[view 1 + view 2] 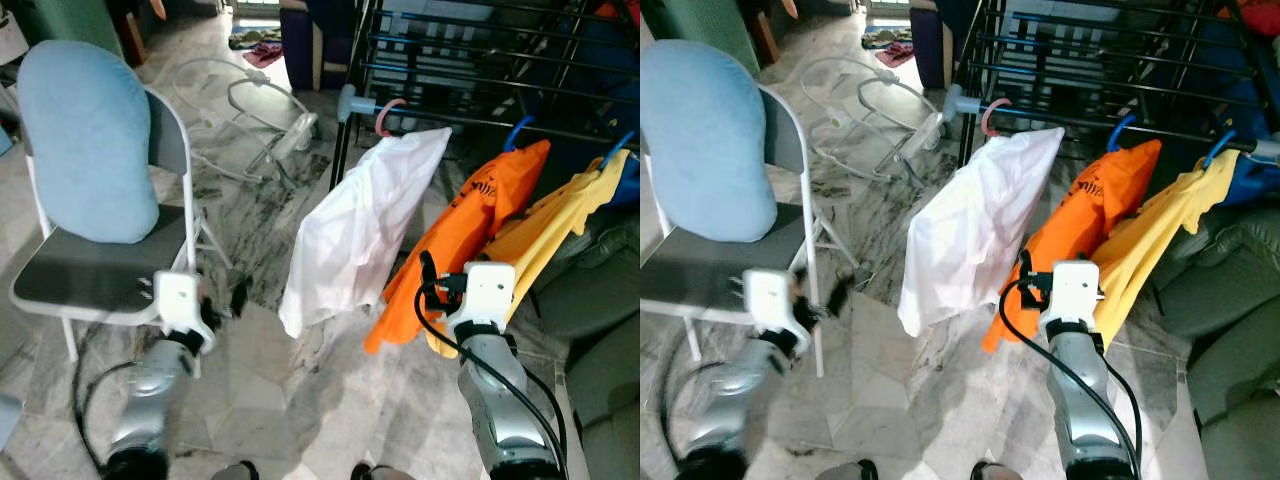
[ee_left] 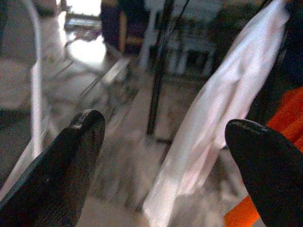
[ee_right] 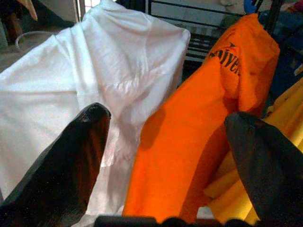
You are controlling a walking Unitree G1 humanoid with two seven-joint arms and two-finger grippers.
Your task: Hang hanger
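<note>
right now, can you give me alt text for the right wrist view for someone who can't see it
Two black fingers of the open right gripper frame an orange t-shirt with black lettering, hanging close ahead. A white shirt hangs beside it on one side, a yellow garment on the other, with a dark drying rack behind.

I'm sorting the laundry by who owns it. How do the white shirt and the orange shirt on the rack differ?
The white shirt is plain, while the orange shirt carries dark lettering near its top. The white shirt hangs from a pink hook, the orange shirt from a blue one. The white shirt hangs nearer the rack's end post, on the robot's left; the orange shirt sits between it and a yellow shirt. Both hang slanted from the same rail.
</note>
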